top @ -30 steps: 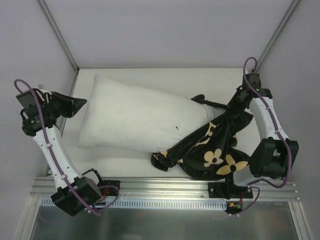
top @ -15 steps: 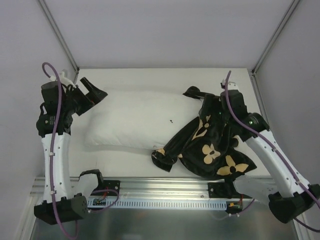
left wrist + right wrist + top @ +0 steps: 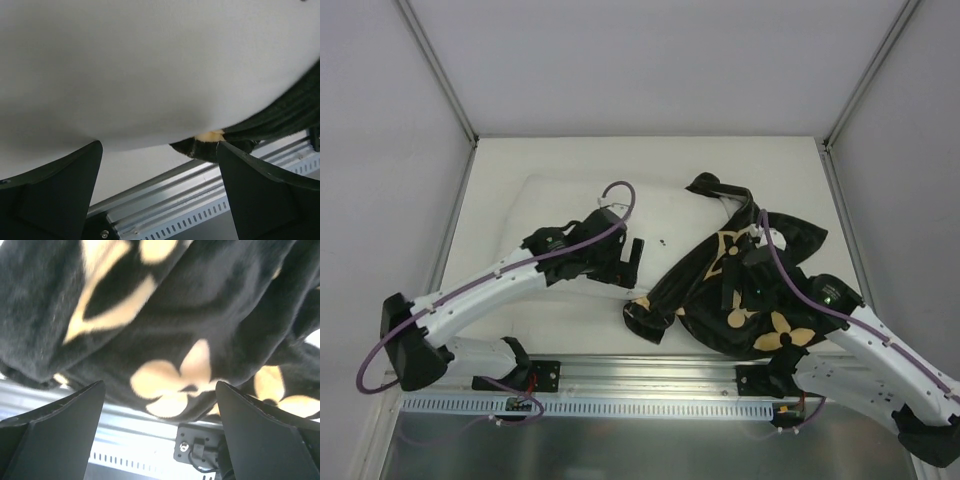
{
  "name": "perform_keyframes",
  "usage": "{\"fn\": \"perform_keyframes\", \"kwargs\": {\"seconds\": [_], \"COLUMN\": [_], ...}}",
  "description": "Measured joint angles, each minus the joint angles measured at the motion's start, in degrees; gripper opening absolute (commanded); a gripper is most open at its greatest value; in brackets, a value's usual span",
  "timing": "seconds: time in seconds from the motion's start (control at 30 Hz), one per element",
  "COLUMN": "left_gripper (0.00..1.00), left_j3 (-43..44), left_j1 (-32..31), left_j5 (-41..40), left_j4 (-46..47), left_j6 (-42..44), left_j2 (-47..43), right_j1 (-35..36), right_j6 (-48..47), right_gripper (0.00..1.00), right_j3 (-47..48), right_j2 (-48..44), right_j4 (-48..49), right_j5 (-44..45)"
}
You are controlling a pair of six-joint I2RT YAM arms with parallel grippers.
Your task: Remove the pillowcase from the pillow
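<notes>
The white pillow [image 3: 565,200] lies across the table's left and middle. Its right end is under the crumpled black pillowcase [image 3: 788,330] with tan flowers. My left gripper [image 3: 634,258] hovers over the pillow's near edge, open and empty. In the left wrist view the pillow [image 3: 150,65] fills the top, a fold of pillowcase [image 3: 285,112] shows at right, and the left gripper [image 3: 159,150] is spread wide. My right gripper [image 3: 732,286] hangs above the pillowcase. The right wrist view shows the pillowcase [image 3: 175,305] close up and the right gripper [image 3: 160,387] open, holding nothing.
An aluminium rail [image 3: 650,372] with a slotted strip runs along the table's near edge, carrying both arm mounts [image 3: 200,447]. White walls and slanted frame posts [image 3: 438,70] close in the table at the back and sides.
Both arms have swung in from the sides to above the pillow and pillowcase. Both grippers went from shut to open. The right one let go of the pillowcase, which sank flatter.
</notes>
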Motion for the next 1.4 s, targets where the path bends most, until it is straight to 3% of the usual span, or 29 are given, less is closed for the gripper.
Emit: {"fn": "perform_keyframes", "kwargs": {"seconds": [0.17, 0.23, 0.27, 0.37, 0.4, 0.7, 0.87, 0.9, 1.0, 1.1, 1.4], "left_gripper": [0.94, 0.71, 0.47, 0.04, 0.0, 0.0, 0.0, 0.0, 0.0, 0.0, 0.0], "left_j3": [3.5, 5.0, 5.8, 7.7, 8.3, 9.3, 9.3, 9.3, 9.4, 9.6, 9.6], "left_j1": [-1.6, -1.6, -1.6, -1.6, -1.6, 1.2, 6.2, 8.0, 14.5, 19.6, 29.9], "left_j5": [-6.6, -7.9, -8.3, -9.2, -9.2, -6.3, -2.4, -1.1, 2.3, 4.5, 12.6], "left_j4": [-0.3, -0.6, -0.9, -1.0, -1.0, 0.4, 1.9, 2.3, 3.1, 3.4, -0.2], "left_j6": [-1.1, -1.5, -1.5, -1.2, -1.3, -1.4, -1.4, -1.3, -1.4, -1.3, -2.1], "left_j2": [13.0, 16.2, 17.4, 19.5, 19.9, 19.4, 15.8, 15.0, 12.2, 9.5, 3.9], "right_j1": [6.5, 9.2, 10.5, 13.2, 14.0, 16.8, 17.1, 17.1, 17.2, 17.2, 16.7], "right_j6": [3.2, 4.6, 5.5, 7.6, 8.4, 13.0, 14.5, 14.8, 15.7, 16.9, 20.5], "right_gripper": [0.96, 0.96, 0.96, 0.96, 0.96, 0.94, 0.56, 0.35, 0.05, 0.01, 0.01], "right_j3": [-2.7, -3.8, -4.4, -6.0, -6.4, -12.8, -14.8, -14.8, -14.8, -14.6, -14.0], "right_j2": [-0.8, -0.2, 0.2, 1.5, 2.2, 8.6, 13.9, 14.6, 15.4, 15.2, 12.0], "right_j4": [-0.1, 0.0, 0.1, 0.5, 0.5, 5.8, 9.0, 9.6, 11.1, 13.5, 18.9], "right_j5": [-1.4, -1.4, -1.4, -0.4, 0.0, 2.7, 3.3, 3.7, 4.9, 6.8, 9.6]}}
